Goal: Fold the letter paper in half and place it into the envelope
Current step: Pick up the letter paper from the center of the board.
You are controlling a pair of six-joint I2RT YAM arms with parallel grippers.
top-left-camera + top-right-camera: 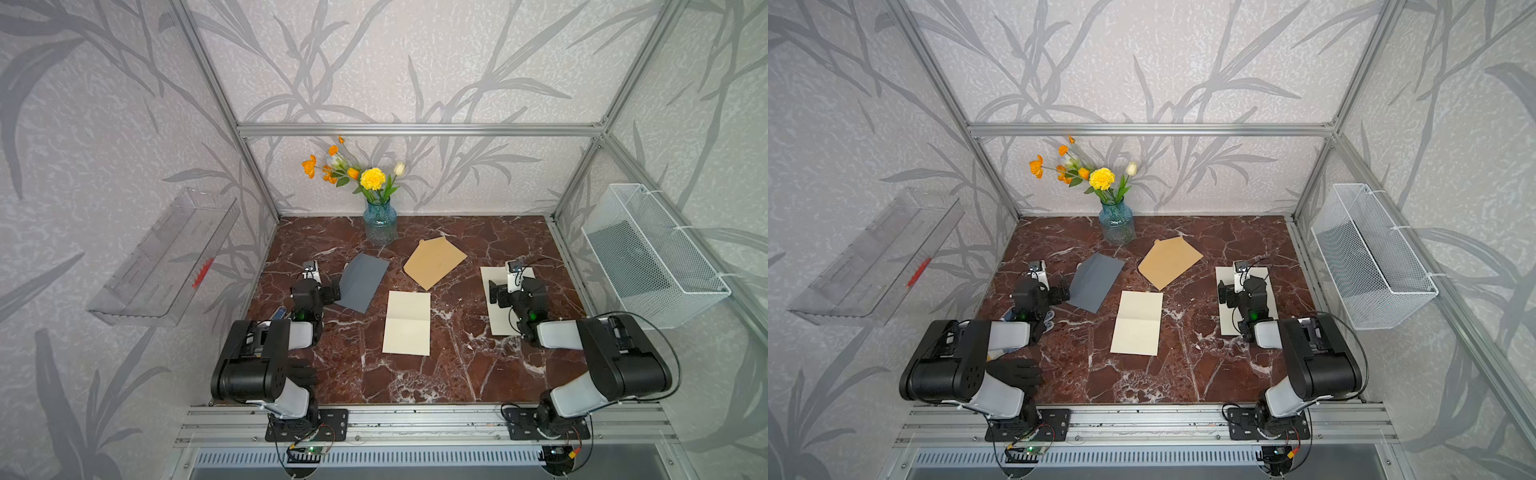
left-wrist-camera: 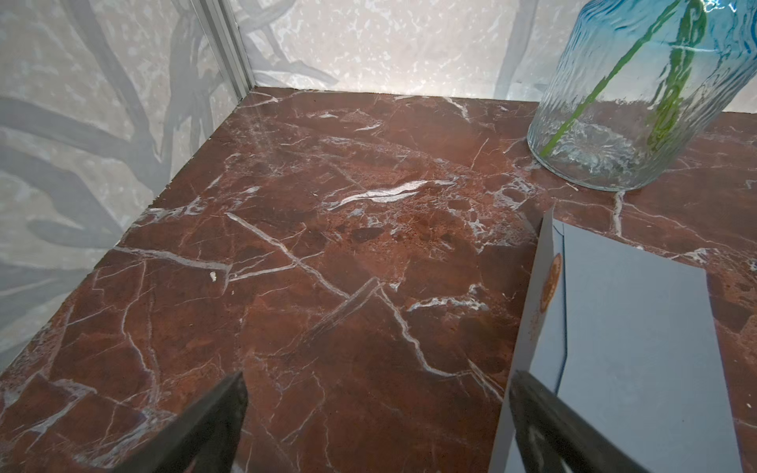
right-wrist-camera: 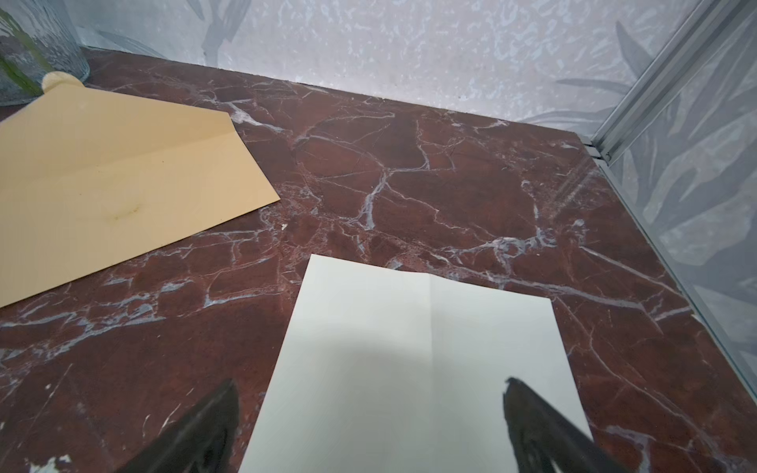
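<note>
Marble table (image 1: pixel 415 386), flowers (image 1: pixel 372 178) in vase (image 1: pixel 380 224), tan envelope (image 1: pixel 434 262)

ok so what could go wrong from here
Two cream sheets (centre sheet, right sheet under the open right fingers) and two envelopes (grey envelope, tan envelope): the wrong one might get picked. The sheets lie flat on marble and may slide, not lift. The tan envelope lies near the glass vase, which could tip.

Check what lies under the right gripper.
A creased cream sheet, flat on the marble table, below the open right gripper. The arm covers its middle in both top views; beneath the sheet is hidden.
</note>
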